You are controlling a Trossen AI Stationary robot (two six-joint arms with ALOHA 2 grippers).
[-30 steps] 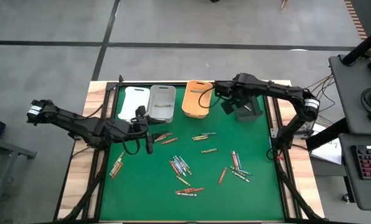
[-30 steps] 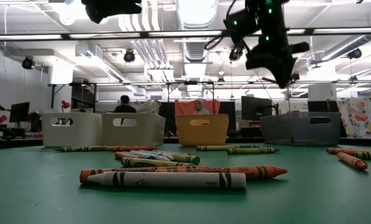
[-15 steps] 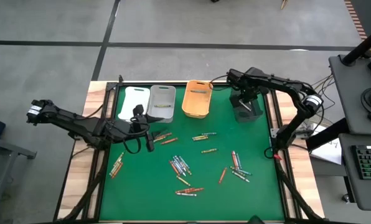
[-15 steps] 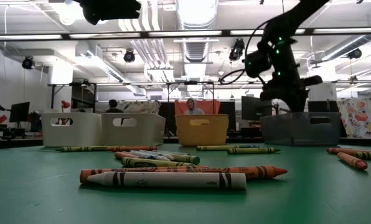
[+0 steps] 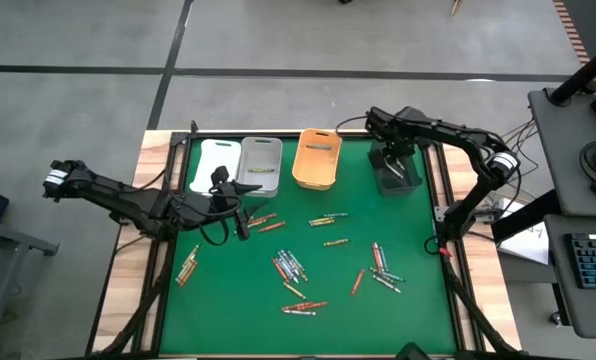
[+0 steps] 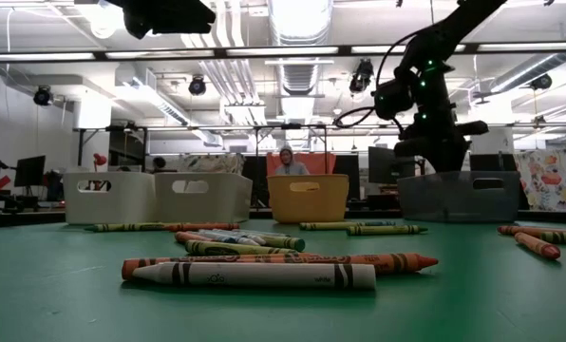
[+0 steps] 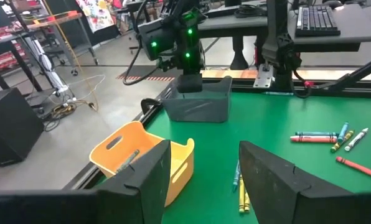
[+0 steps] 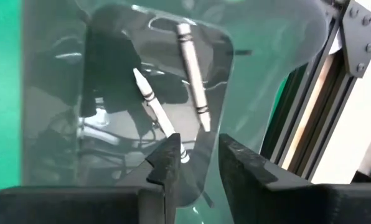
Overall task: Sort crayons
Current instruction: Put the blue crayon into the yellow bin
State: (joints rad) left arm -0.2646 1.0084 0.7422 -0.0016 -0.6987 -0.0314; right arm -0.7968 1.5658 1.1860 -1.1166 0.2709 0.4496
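Observation:
Crayons lie scattered on the green mat: a cluster (image 5: 290,265) at the middle, more to the right (image 5: 381,265) and some near the left (image 5: 188,265). My right gripper (image 8: 199,163) hangs over the dark bin (image 5: 398,178) at the far right. It points down and is open. Below its fingers a pale crayon (image 8: 153,102) and a grey crayon (image 8: 193,71) are inside that bin. My left gripper (image 7: 204,180) hovers open above the mat's left side (image 5: 233,200), with nothing between its fingers.
Along the far edge stand a white bin (image 5: 214,163), a grey bin (image 5: 261,165) and an orange bin (image 5: 316,158) with a crayon in it. A metal frame rail (image 8: 310,124) runs beside the dark bin. In the room behind the table a person (image 6: 285,161) shows.
My right gripper has gone toward the table's right edge and down, and now hangs low over the dark bin. It has hardly moved in the last half second.

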